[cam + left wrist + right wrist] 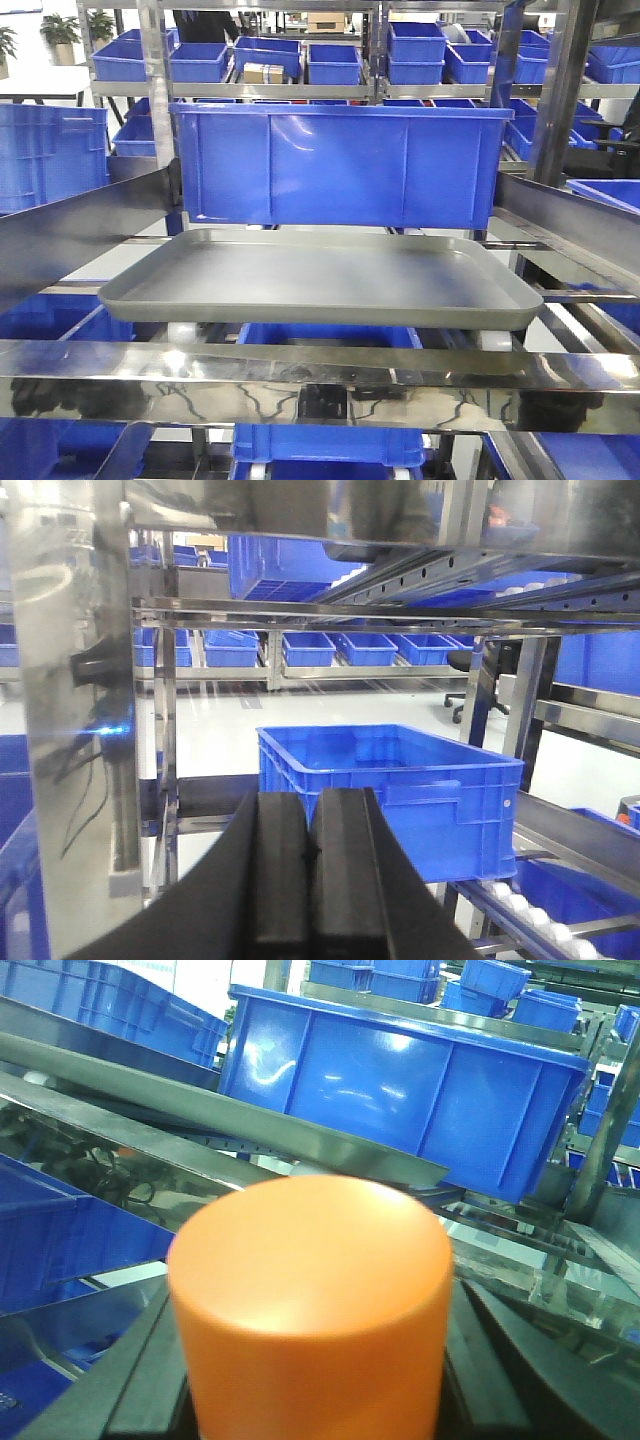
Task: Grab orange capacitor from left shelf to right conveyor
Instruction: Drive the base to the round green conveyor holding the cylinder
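Capacitor (310, 1300) (orange) sits clamped in right claw (310, 1392)

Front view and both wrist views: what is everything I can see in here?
orange cylinder: one, orange, gripped in the right pincer.
shelf: one, shiny steel rails and posts, across the front view.
tray: one, grey, on the shelf, front view centre.
large bin: one, blue, just behind the tray.
small bins: many, blue, in rows far behind.
left pincer: one, black, shut on nothing.
right pincer: one, dark, shut on the cylinder.
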